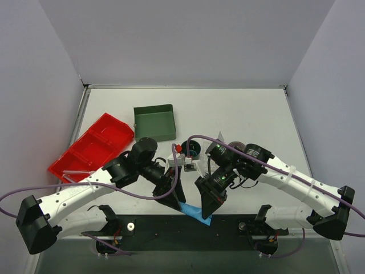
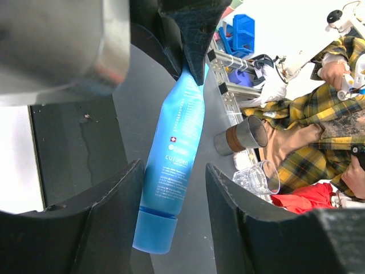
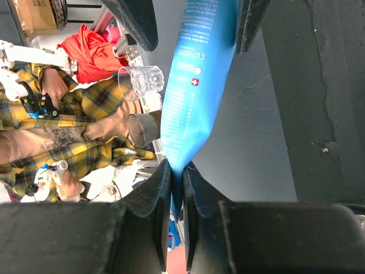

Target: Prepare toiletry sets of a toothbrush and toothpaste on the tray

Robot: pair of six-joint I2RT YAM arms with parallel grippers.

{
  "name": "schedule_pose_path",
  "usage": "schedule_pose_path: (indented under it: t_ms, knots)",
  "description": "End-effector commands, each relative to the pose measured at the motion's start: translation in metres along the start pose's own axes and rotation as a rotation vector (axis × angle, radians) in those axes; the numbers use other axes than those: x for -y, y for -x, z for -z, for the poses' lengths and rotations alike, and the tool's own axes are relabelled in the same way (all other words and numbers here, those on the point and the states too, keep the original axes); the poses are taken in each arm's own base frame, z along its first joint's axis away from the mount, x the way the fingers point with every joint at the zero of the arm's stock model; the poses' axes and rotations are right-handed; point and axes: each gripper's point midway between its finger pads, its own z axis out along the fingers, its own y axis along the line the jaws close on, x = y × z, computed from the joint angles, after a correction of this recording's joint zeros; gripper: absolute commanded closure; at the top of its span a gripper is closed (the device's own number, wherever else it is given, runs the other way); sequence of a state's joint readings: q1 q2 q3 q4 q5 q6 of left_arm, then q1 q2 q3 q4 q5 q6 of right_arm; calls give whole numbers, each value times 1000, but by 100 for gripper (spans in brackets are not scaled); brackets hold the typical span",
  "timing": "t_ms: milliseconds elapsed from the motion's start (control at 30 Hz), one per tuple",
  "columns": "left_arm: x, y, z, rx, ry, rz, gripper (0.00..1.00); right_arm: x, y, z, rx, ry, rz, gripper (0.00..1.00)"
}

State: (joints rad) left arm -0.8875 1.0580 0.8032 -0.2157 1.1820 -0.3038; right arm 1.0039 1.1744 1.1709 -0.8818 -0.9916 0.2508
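Observation:
A light-blue toothpaste tube [image 1: 194, 212] hangs in the air between both arms over the table's near edge. My right gripper [image 3: 177, 168] is shut on its flat crimped end [image 3: 181, 160]. My left gripper [image 2: 173, 166] is open around the cap end [image 2: 154, 231]. Its left finger [image 2: 108, 205] lies close against the tube, and a gap shows beside the right finger [image 2: 239, 217]. A slim pale stick, seemingly a toothbrush [image 1: 77, 172], lies across the red bin. I cannot make out the tray under the arms.
The red two-compartment bin [image 1: 91, 149] is at the left, with a dark green box [image 1: 154, 121] behind the arms. A small dark cup [image 1: 193, 149] stands between the wrists. The black base plate [image 1: 171, 225] runs along the near edge. A person in a plaid shirt [image 2: 319, 114] sits beyond it.

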Motion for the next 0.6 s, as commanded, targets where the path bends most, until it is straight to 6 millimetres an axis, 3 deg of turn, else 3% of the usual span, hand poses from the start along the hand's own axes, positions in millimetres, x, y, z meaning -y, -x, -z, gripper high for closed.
schedule_pose_path:
  t_ms: [0, 100, 300, 567]
  knots:
    - [11, -4, -3, -19, -71, -19, 39, -14, 6, 6, 23, 34, 68, 100]
    - [10, -7, -4, -24, -75, -8, 32, -14, 8, 7, 32, 30, 75, 100]
    - [8, -12, -4, -28, -69, 7, 29, -19, 10, 9, 50, 52, 87, 100]
    - [9, -11, -4, -21, -73, 2, 53, -16, 10, 8, 60, 31, 85, 100]
